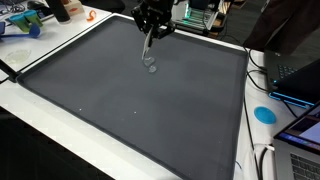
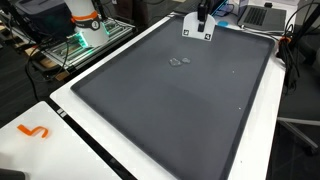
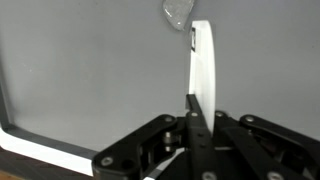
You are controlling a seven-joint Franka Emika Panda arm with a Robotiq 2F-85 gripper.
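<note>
Pincer [image 3: 192, 101] on white, perhaps plastic plate [image 3: 203, 60]

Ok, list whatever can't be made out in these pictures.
Clear object: wrist view, cut off by the top edge; too small in both exterior views to identify.
White plate: lower end hidden inside the gripper, wrist view.
Blue disc: exterior view, too small to identify.

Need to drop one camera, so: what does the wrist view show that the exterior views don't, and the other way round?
Only the wrist view: a close look at how the end effector is shut on a white plate. Only an exterior view: an orange hook and a blue disc, both lying off the mat. Both: the grey mat and a small clear piece lying on it near the plate's far end.
</note>
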